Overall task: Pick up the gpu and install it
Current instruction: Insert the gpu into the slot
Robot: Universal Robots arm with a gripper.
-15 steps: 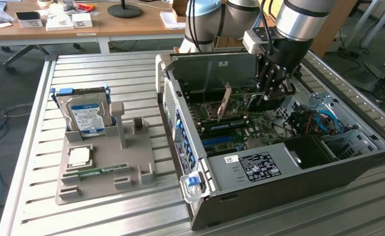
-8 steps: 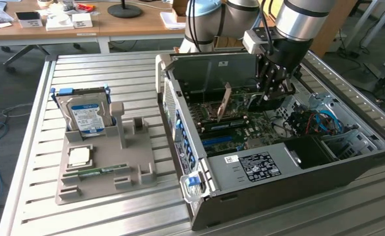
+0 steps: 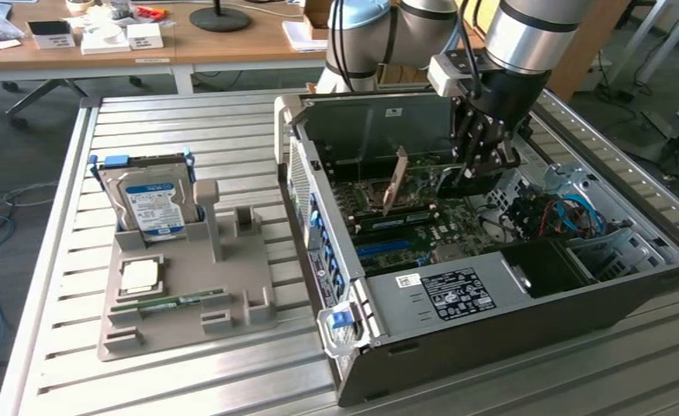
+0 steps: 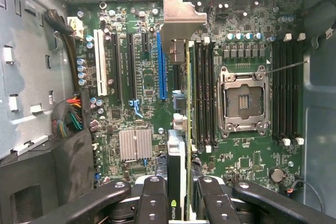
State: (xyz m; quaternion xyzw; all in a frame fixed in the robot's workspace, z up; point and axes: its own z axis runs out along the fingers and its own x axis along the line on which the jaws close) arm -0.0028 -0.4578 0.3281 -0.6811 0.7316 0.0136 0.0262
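Gripper (image 4: 181,198) in close: black fingers (image 4: 152,203) about half closed, clamped on the thin, dark-faced rectangular gpu card (image 4: 176,156), held edge-on. Long axis runs straight away from them, silver metal bracket (image 4: 181,14) farthest, over the green motherboard (image 4: 142,72) beside the long blue slot (image 4: 160,66).

Bright even daylight; soft shadows inside case (image 3: 571,316); glare on gpu (image 4: 177,35) bracket.
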